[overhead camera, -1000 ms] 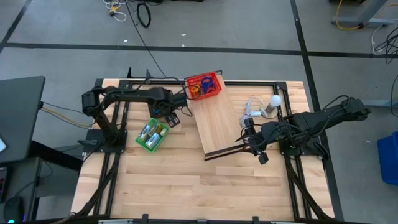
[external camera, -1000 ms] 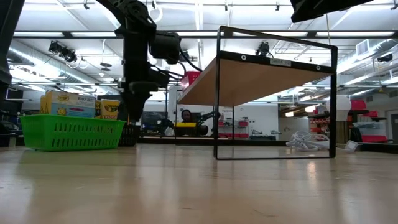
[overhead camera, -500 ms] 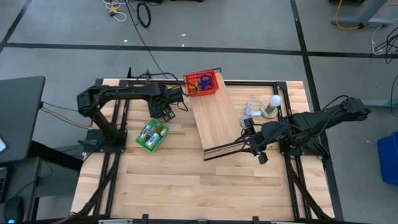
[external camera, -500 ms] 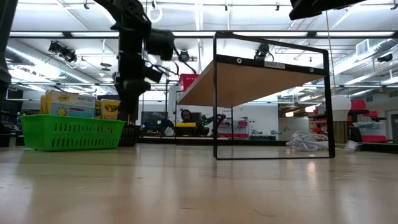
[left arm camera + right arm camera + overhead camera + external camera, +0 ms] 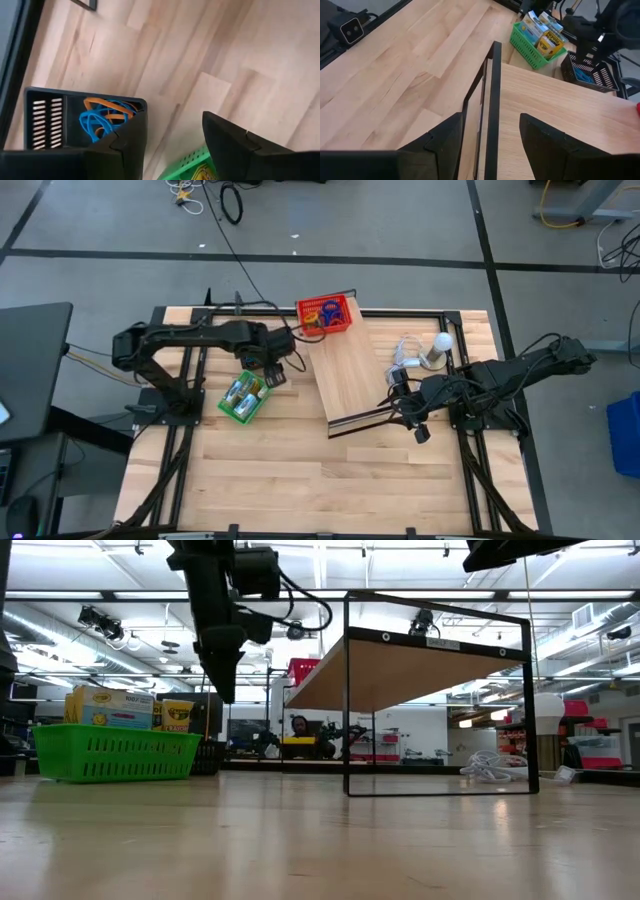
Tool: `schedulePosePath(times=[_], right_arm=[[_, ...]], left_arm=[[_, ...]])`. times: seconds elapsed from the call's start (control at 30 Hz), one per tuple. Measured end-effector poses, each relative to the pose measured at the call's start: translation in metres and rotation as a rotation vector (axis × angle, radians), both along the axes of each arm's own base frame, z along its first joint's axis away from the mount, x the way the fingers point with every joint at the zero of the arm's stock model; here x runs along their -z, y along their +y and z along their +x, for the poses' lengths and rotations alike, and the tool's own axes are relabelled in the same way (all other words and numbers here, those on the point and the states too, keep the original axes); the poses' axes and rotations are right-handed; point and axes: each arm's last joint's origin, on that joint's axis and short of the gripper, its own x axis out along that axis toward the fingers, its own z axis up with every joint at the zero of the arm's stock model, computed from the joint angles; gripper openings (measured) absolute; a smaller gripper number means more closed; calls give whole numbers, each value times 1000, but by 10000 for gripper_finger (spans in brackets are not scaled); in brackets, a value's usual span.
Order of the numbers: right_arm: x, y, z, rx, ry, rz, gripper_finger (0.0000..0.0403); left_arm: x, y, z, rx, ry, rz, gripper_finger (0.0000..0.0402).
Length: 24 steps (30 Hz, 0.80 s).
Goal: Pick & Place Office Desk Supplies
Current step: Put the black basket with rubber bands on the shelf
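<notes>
Left gripper has risen a little near the green basket, and hangs open and empty at its 1 o'clock.

Crayon boxes sit in the green basket at the bench's 9 o'clock; blue and orange loops lie in a black basket below the left gripper, more loops in the red basket at 12 o'clock on the raised wooden shelf. Right gripper waits open, empty, at the shelf's black frame, 3 o'clock.

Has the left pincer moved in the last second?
Yes. In the low view the left pincer has risen a little near the green basket, and now hangs open over the black tray.
</notes>
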Motion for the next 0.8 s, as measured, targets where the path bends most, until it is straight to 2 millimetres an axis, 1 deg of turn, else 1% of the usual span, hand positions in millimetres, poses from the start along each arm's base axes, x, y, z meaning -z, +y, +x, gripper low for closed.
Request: schedulePosePath(times=[0.13, 0.27, 0.37, 0.43, 0.6, 0.7, 0.8], right_arm=[[0, 0, 0, 3, -3, 5, 208], [0, 0, 0, 6, -3, 10, 208], [0, 0, 0, 6, -2, 10, 208], [0, 0, 0, 6, -2, 10, 208], [0, 0, 0, 1, -3, 3, 208], [0, 0, 0, -1, -3, 1, 208], [0, 0, 0, 0, -4, 1, 208]], left_arm=[[6, 1, 8, 3, -24, -18, 195], [14, 2, 9, -1, 16, -36, 197], [25, 1, 5, -4, 34, -61, 204], [36, -1, -1, -14, 78, -70, 208], [57, -1, -11, -32, 124, -39, 211], [63, 3, -12, -36, 100, -17, 211], [64, 9, -12, -31, 93, -10, 211]])
